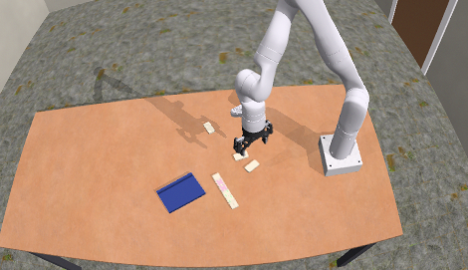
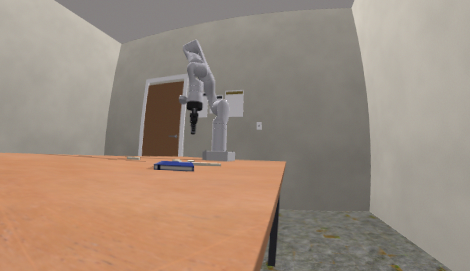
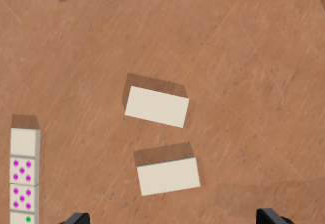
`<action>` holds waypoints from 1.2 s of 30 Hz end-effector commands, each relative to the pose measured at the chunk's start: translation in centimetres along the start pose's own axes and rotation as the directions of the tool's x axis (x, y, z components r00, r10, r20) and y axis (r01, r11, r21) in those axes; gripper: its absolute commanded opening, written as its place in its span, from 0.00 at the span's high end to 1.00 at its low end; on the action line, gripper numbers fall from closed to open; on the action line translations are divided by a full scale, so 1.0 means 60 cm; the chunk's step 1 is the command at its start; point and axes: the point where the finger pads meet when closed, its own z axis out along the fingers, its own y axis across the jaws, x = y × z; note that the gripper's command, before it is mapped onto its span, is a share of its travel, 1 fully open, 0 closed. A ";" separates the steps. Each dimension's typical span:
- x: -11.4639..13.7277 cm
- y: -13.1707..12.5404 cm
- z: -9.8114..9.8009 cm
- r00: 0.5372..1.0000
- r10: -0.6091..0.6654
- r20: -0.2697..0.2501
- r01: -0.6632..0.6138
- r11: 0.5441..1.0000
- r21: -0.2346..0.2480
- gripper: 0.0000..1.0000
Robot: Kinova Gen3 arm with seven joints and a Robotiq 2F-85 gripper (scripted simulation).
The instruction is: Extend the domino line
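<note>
The line of dominoes (image 1: 225, 191) (image 3: 24, 171) lies face up; in the wrist view its visible end half is blank, followed by two halves with pink pips and a partly cut-off half with green. The pips at its other end are unreadable. One face-down domino (image 1: 241, 156) (image 3: 157, 106) lies partly behind a fingertip in the top view. A second face-down domino (image 1: 252, 165) (image 3: 168, 176) lies beside it, apart. A third pale domino (image 1: 208, 128) lies farther off at the back. My gripper (image 1: 254, 146) (image 2: 193, 132) (image 3: 175, 217) is open and empty, above the table near the two face-down dominoes.
A blue book (image 1: 180, 193) (image 2: 174, 166) lies left of the line, separated by a small gap. The robot base (image 1: 341, 155) (image 2: 219, 155) stands at the right of the table (image 1: 100, 176). The arm casts shadows across the back of the table.
</note>
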 end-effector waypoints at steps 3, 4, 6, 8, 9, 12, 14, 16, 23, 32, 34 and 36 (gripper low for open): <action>-0.002 0.003 0.007 0.988 0.153 0.002 -0.153 0.988 -0.004 0.00; -0.002 0.004 0.009 0.982 0.187 0.003 -0.186 0.982 -0.005 0.00; -0.003 0.006 0.013 0.966 0.257 0.004 -0.257 0.966 -0.007 0.00; -0.003 0.006 0.013 0.966 0.257 0.004 -0.257 0.966 -0.007 0.00; -0.003 0.006 0.014 0.956 0.294 0.005 -0.294 0.956 -0.008 0.00; -0.004 0.009 0.020 0.913 0.409 0.005 -0.409 0.913 -0.011 0.00; -0.004 0.010 0.023 0.874 0.486 0.005 -0.486 0.874 -0.013 0.00; -0.004 0.011 0.027 0.828 0.561 0.004 -0.561 0.828 -0.014 0.00; -0.001 0.015 0.037 0.619 0.785 0.000 -0.785 0.619 -0.012 0.00; 0.004 0.017 0.045 0.393 0.920 0.000 -0.920 0.393 -0.004 0.00; 0.005 0.018 0.046 0.336 0.942 0.001 -0.942 0.336 -0.001 0.00; 0.007 0.018 0.047 0.286 0.958 0.002 -0.958 0.286 0.001 0.00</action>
